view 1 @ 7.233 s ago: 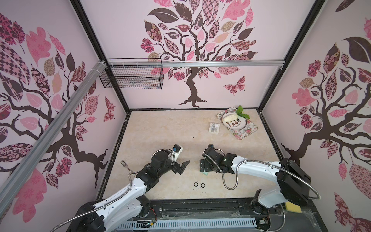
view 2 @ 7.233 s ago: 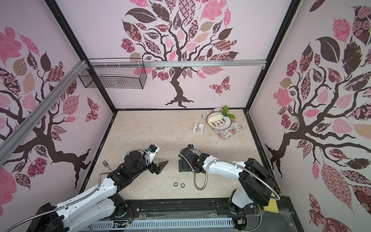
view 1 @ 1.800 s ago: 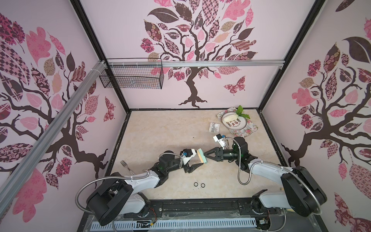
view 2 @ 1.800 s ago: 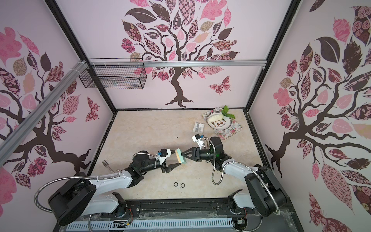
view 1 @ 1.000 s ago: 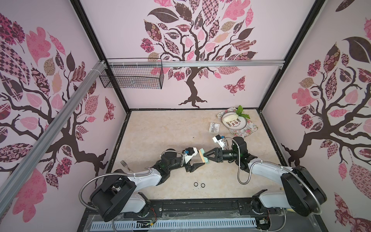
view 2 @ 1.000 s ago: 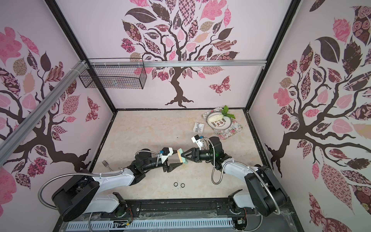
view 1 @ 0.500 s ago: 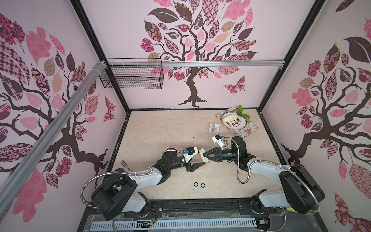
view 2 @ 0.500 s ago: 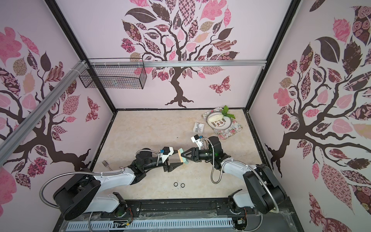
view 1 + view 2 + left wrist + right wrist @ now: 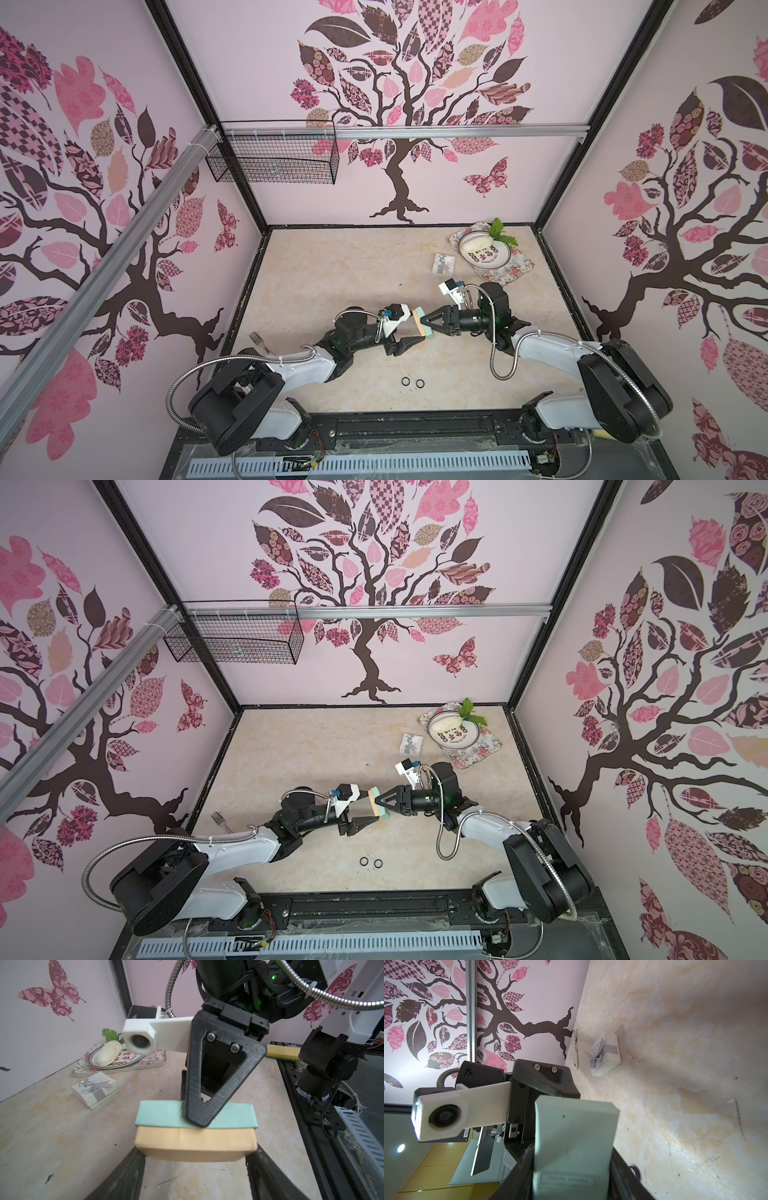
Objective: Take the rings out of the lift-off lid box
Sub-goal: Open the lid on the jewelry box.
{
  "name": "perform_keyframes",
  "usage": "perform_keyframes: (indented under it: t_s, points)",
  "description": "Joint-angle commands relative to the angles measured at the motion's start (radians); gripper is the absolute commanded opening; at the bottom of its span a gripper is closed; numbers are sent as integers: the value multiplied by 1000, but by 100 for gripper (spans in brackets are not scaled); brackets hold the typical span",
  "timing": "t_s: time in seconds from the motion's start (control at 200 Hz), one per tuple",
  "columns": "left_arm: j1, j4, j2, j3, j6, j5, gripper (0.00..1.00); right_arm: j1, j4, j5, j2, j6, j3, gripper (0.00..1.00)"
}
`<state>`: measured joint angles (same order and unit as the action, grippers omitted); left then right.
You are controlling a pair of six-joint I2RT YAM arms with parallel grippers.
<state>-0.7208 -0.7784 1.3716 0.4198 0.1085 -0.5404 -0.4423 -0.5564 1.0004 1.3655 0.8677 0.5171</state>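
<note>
Gripping tan base [image 9: 195,1142] with left gripper [image 9: 195,1157], clamping teal lid [image 9: 158,1114] with right gripper [image 9: 572,1169]; two black rings [image 9: 406,381] lying out near, remaining rings unseen.

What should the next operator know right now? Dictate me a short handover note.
Left gripper: shut on the box's tan base, held above the table.
Right gripper: closed on the teal lid, lid on the base.
Done: two black rings lie on the table near the front edge.
To do: pull the lid off, take out any rings inside; the inside is hidden.
</note>
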Motion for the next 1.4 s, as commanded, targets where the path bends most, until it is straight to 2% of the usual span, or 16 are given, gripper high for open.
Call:
perform_keyframes:
  t_s: [0.0, 1.09, 1.295, 1.395]
  points:
    - [-4, 1, -21, 22, 0, 1, 71, 12, -6, -6, -18, 17, 43, 52]
    - [-4, 54, -74, 3, 22, 24, 70, 50, -4, 3, -67, 24, 15, 53]
    - [-4, 60, -84, 3, 25, 27, 70, 102, 88, 9, -97, -38, 17, 53]
    - [-4, 65, -92, 2, 26, 25, 70, 146, 244, -22, -116, -142, 49, 53]
